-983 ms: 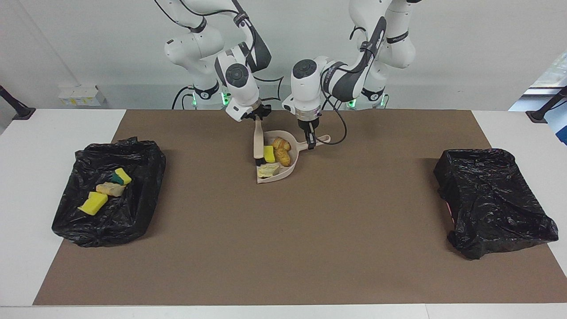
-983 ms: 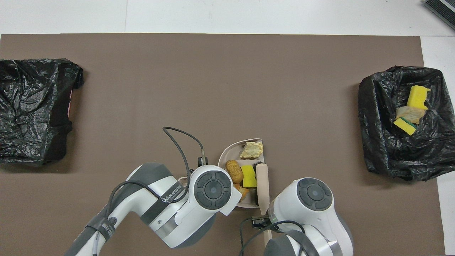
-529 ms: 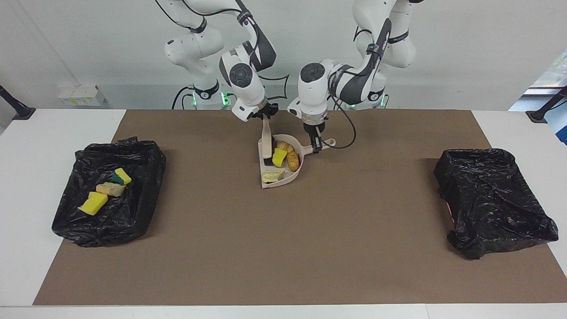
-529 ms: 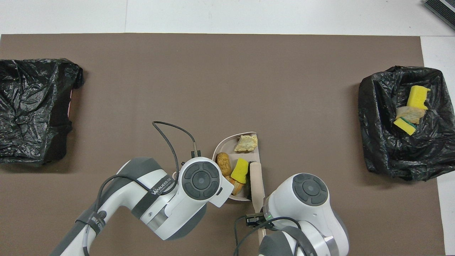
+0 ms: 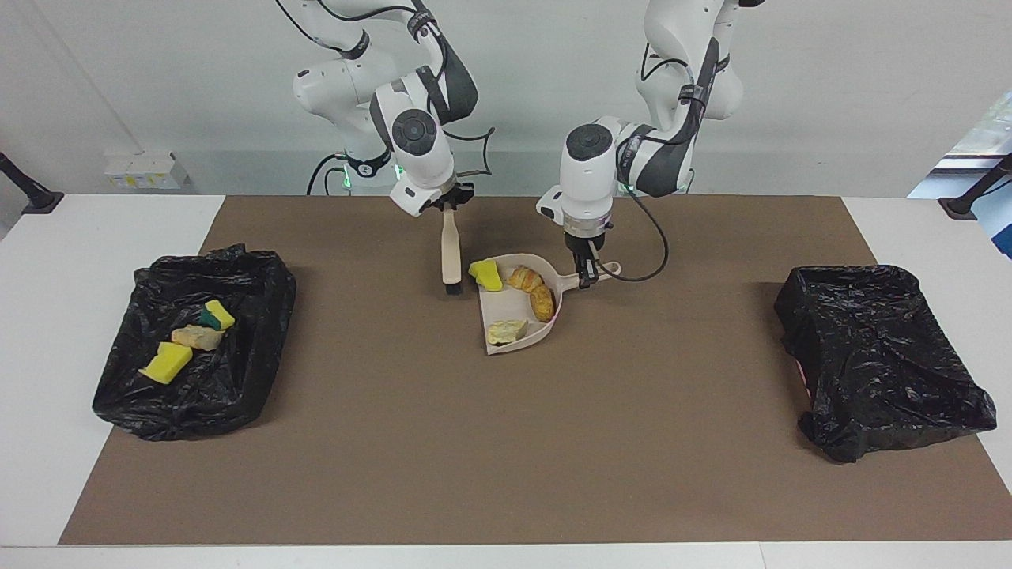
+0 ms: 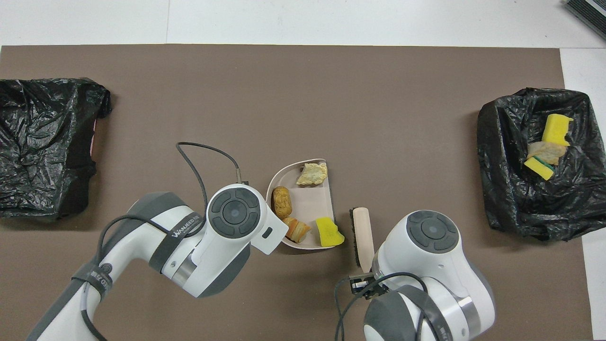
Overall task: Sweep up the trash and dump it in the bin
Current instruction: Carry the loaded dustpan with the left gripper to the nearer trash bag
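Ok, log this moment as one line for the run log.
left gripper: shut on dustpan handle | right gripper: shut on brush | trash in dustpan: four pieces | bin at right arm's end: three pieces

Four trash bits (image 5: 514, 296) in dustpan (one sponge), three (image 5: 190, 340) binned

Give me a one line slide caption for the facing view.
Left gripper lifts the loaded dustpan by its handle; right gripper holds the brush beside it.
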Controlling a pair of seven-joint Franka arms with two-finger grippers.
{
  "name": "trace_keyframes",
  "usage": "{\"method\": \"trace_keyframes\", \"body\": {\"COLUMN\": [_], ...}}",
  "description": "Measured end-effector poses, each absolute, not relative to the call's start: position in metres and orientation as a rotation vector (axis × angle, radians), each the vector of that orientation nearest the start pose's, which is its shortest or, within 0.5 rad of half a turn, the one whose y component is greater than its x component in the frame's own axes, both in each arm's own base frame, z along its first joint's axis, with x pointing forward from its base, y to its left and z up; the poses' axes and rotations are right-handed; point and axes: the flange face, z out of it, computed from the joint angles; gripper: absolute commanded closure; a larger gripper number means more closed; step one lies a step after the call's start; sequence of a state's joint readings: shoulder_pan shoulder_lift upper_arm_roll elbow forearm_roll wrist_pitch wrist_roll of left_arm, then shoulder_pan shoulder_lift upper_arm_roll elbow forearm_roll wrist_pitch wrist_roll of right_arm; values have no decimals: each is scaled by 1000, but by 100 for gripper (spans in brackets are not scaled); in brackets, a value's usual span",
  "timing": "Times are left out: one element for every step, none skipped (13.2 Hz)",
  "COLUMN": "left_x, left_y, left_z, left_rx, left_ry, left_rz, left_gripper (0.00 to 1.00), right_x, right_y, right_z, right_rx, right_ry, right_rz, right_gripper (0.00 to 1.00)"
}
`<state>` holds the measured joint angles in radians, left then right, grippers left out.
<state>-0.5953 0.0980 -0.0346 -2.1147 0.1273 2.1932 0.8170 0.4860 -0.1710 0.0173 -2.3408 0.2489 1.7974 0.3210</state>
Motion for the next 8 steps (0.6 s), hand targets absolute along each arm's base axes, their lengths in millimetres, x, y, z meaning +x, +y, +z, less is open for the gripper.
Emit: {"method": "trace_keyframes", "body": {"left_x": [459, 465, 469, 474, 480, 487, 494, 500], "left_y": [-316, -308, -300, -293, -282, -268, -251, -230], "left_z": [370, 374, 376, 380, 385, 393, 402, 413], "left_rx": [-2201, -2194, -2191, -2185, -2173, -2157, -2146, -2134], "left_ry": [2102, 2108, 2112, 2116, 2128, 2141, 2151, 2161], "left_rz": [38, 37, 40, 42, 44, 40, 42, 45], "left_gripper": [100, 100, 100, 100, 100, 100, 100, 100], "right_x": [373, 374, 374, 374, 374, 375, 376, 374], "right_y": [230, 231, 232, 233, 235, 238, 242, 248], "right_z": [385, 387, 388, 389, 391, 394, 398, 401], "right_rx": [-3009, -3009, -3010, -3011, -3011, -3011, -3011, -3012], "right_ry": [-125, -128, -132, -137, -144, -152, -162, -176], "right_rz": [652, 646, 643, 640, 633, 622, 610, 600], "right_gripper": [100, 100, 100, 100, 100, 100, 100, 100]}}
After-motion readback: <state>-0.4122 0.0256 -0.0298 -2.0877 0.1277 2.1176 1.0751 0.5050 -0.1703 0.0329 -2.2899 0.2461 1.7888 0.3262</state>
